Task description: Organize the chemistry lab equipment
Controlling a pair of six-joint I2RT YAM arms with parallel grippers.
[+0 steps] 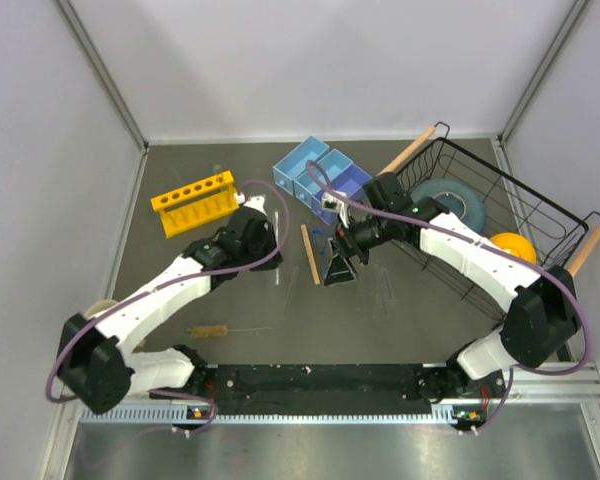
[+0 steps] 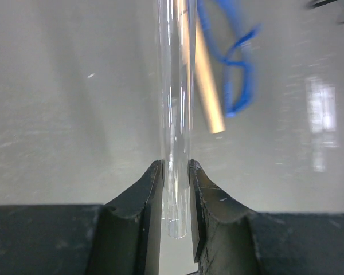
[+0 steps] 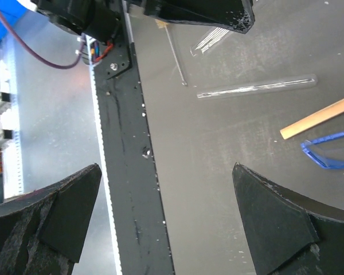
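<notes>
In the left wrist view my left gripper (image 2: 175, 167) is shut on a clear glass tube (image 2: 175, 103), which stands straight out between the pads. A flat wooden stick (image 2: 207, 86) and the blue-framed safety glasses (image 2: 238, 69) lie on the table beyond it. From above, the left gripper (image 1: 265, 228) sits between the yellow rack (image 1: 192, 203) and the wooden stick (image 1: 309, 253). My right gripper (image 1: 340, 270) hangs open over the table middle, nothing between its fingers (image 3: 275, 223). Loose glass tubes (image 3: 258, 87) lie near it. The bristle brush (image 1: 208, 330) lies at the front left.
Blue bins (image 1: 320, 175) stand at the back centre. A black wire basket (image 1: 500, 215) with wooden handles at the right holds a grey-blue plate (image 1: 450, 200) and a yellow bowl (image 1: 513, 245). The black base rail (image 3: 129, 189) runs along the near edge.
</notes>
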